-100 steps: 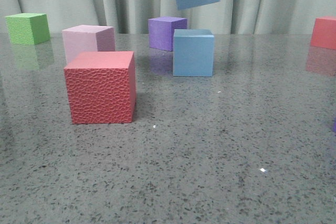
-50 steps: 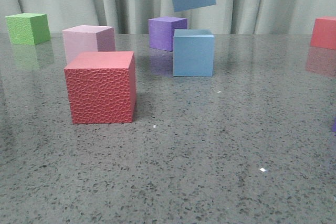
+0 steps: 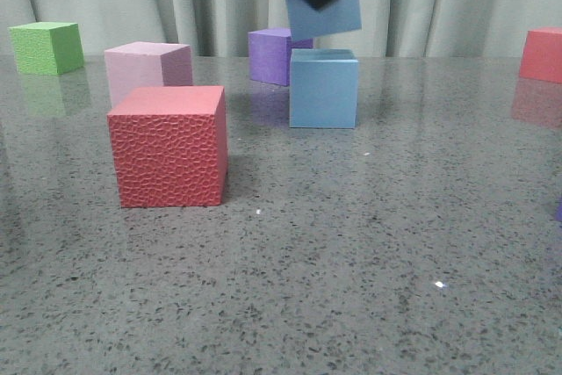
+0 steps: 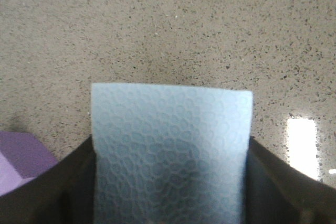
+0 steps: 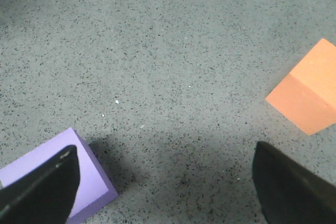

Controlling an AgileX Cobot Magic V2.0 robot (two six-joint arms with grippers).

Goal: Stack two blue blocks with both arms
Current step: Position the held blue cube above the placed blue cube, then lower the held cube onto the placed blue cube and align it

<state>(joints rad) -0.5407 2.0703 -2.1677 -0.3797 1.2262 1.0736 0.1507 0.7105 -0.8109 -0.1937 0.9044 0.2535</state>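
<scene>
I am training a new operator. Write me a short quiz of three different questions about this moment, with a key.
1. True or false: the held blue block already rests on the blue block on the table.
2. Which end effector holds a block? A) left B) right C) both
3. Fill in: the cube nearest the front camera is the ___ cube.

Key:
1. False. In the front view a gap shows between them; the held one is tilted.
2. A. The left end effector is shut on the textured blue block; the right end effector is open over bare table.
3. Red.
</scene>
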